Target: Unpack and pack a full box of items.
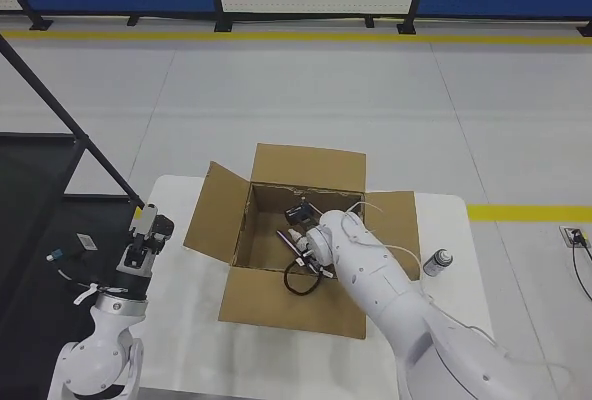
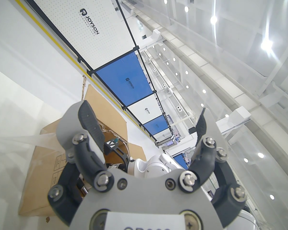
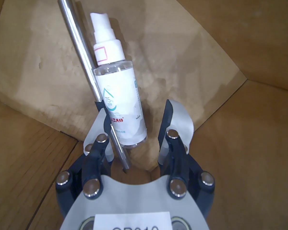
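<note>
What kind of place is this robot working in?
Likely a factory or lab hall: a yellow floor line, blue and white partition panels, and a high ceiling with rows of lights.

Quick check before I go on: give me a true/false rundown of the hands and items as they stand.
1. The right hand is inside the cardboard box. True.
2. The right hand is shut on the spray bottle. False: it is open, and the bottle lies on the box floor.
3. A metal tube lies beside the spray bottle. True.
4. The left hand holds an item. False: it is open and empty.
5. The small can is in the box. False: it sits on the table beside it.
</note>
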{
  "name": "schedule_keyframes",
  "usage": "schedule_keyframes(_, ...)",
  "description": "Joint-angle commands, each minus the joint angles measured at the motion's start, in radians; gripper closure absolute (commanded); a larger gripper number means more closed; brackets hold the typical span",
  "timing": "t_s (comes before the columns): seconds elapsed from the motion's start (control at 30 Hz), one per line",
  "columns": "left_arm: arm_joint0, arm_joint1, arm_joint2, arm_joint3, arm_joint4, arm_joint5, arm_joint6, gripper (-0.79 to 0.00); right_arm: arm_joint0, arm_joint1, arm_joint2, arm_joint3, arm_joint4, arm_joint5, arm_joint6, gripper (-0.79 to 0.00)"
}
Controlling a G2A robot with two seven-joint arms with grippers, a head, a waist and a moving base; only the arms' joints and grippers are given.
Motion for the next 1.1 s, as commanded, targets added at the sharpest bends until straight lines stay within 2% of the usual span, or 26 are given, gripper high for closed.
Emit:
schedule_keyframes(0.0, 0.0, 0.0, 0.0, 0.0, 0.0, 0.0, 0.0, -0.785, 0.0, -0.001, 0.002, 0.006, -0.001, 0.001, 0.001, -0.431)
schedule_keyframes(0.17, 0.0, 0.0, 0.0, 0.0, 0.0, 0.0, 0.0, -0.785, -0.005, 0.001, 0.015, 0.018, 0.012, -0.015, 0.002, -0.391)
schedule_keyframes(0.53, 0.0, 0.0, 0.0, 0.0, 0.0, 0.0, 0.0, -0.785, -0.019, 0.01, 0.034, 0.024, 0.021, -0.07, -0.003, -0.372)
schedule_keyframes(0.6, 0.0, 0.0, 0.0, 0.0, 0.0, 0.0, 0.0, -0.785, -0.02, 0.01, 0.036, 0.023, 0.019, -0.069, -0.001, -0.314)
schedule_keyframes(0.63, 0.0, 0.0, 0.0, 0.0, 0.0, 0.0, 0.0, -0.785, -0.02, 0.011, 0.037, 0.022, 0.018, -0.068, 0.0, -0.234)
schedule_keyframes(0.7, 0.0, 0.0, 0.0, 0.0, 0.0, 0.0, 0.0, -0.785, -0.019, 0.011, 0.04, 0.022, 0.018, -0.067, 0.001, 0.0)
schedule_keyframes(0.9, 0.0, 0.0, 0.0, 0.0, 0.0, 0.0, 0.0, -0.785, 0.005, 0.017, 0.055, 0.018, 0.03, -0.087, -0.01, 0.0)
schedule_keyframes(1.07, 0.0, 0.0, 0.0, 0.0, 0.0, 0.0, 0.0, -0.785, 0.033, 0.029, 0.07, 0.014, 0.043, -0.214, 0.002, 0.0)
